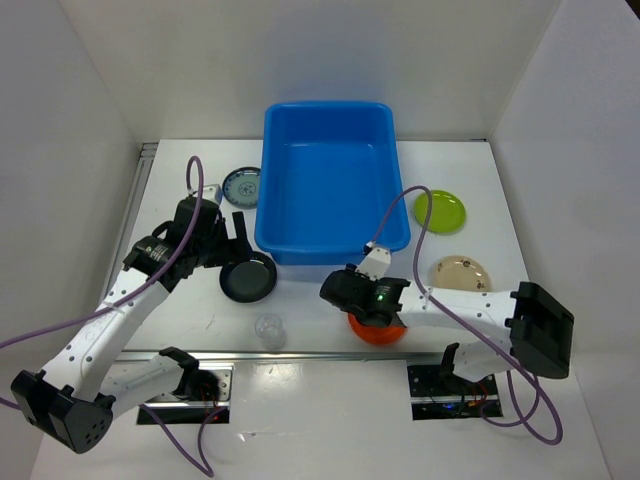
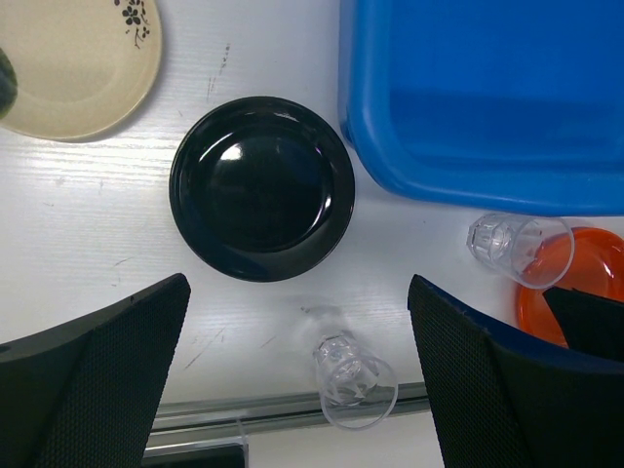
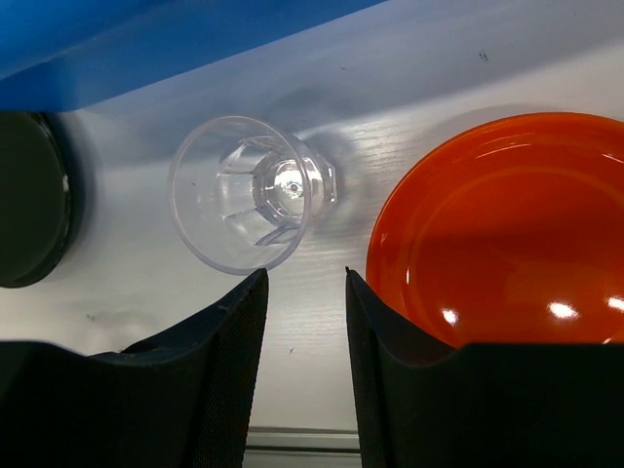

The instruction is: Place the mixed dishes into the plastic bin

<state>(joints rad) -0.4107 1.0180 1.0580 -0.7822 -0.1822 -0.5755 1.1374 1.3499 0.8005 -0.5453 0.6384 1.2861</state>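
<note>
The blue plastic bin [image 1: 325, 180] stands at the table's middle back and holds nothing. My left gripper [image 1: 243, 238] is open and empty, hovering over the black plate [image 2: 261, 187], with a clear glass cup [image 2: 356, 380] standing near the front rail. My right gripper [image 3: 304, 278] is open a narrow way and empty, above bare table between a second glass cup [image 3: 249, 190] standing upright and the orange plate [image 3: 507, 224]. A blue-patterned plate [image 1: 242, 185], a lime green plate [image 1: 440, 211] and a cream plate [image 1: 461, 273] lie around the bin.
A second cream plate [image 2: 73, 63] with a brown mark lies left of the black plate. A metal rail [image 2: 292, 414] runs along the table's front edge. White walls enclose the table on three sides. Purple cables loop from both arms.
</note>
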